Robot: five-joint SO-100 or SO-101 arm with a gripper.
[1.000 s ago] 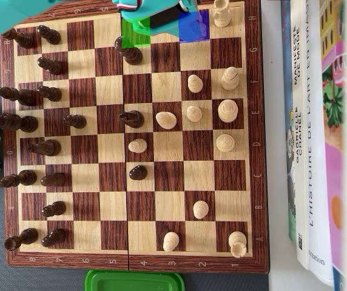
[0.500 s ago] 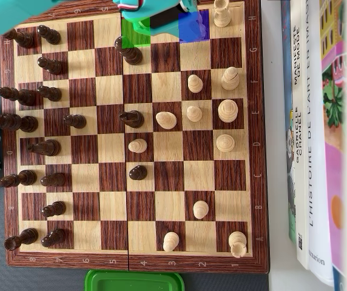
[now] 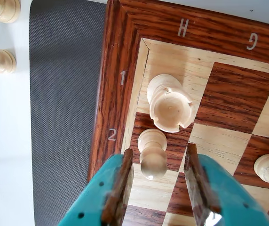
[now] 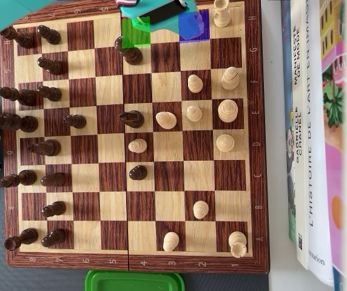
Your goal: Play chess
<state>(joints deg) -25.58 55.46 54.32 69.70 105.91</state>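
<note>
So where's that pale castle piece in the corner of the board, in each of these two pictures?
Wrist view: the pale rook stands just above centre, on the corner square beside the 1 mark.
Overhead view: the same rook is at the top edge, right of centre, on the board's top-right corner square.
Shared landmark: the letter H on the border next to it.

Home tabletop: chessboard (image 4: 255,121) beside stacked books (image 4: 316,133).

In your wrist view the rook (image 3: 171,104) stands on the board's (image 3: 120,42) corner square by the H mark, the pawn (image 3: 152,151) just beside it, between the gripper's (image 3: 157,181) spread fingers.
</note>
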